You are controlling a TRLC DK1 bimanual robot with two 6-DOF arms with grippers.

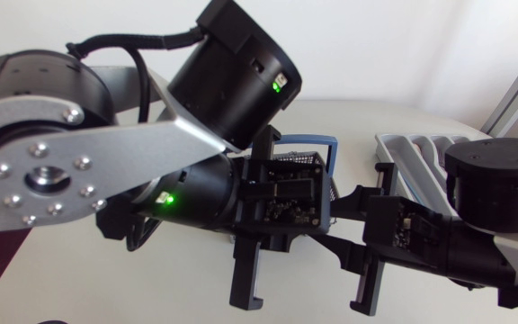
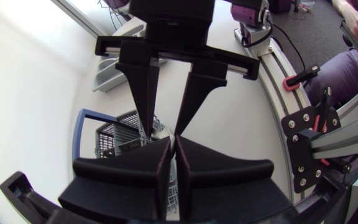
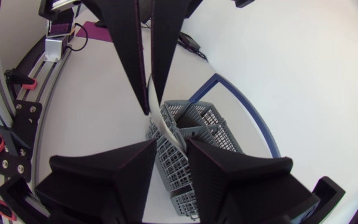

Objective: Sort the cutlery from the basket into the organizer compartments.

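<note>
Left gripper point(image 2: 173, 144) is seemingly pinching a white utensil point(image 3: 166, 134) in the basket point(image 3: 197, 121); right gripper point(image 2: 163, 132) is hanging open, empty. Visible organizer point(image 1: 412, 148) compartments holding nothing; sorting barely starting.

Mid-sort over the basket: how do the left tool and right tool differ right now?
The left tool has fingers nearly together, seemingly pinching a pale cutlery piece; the right tool has them apart. The right tool sits nearer the organizer than the left tool. Both point at the grey basket.

Left end effector point(image 2: 171, 142) above basket point(image 2: 118, 134)
</note>
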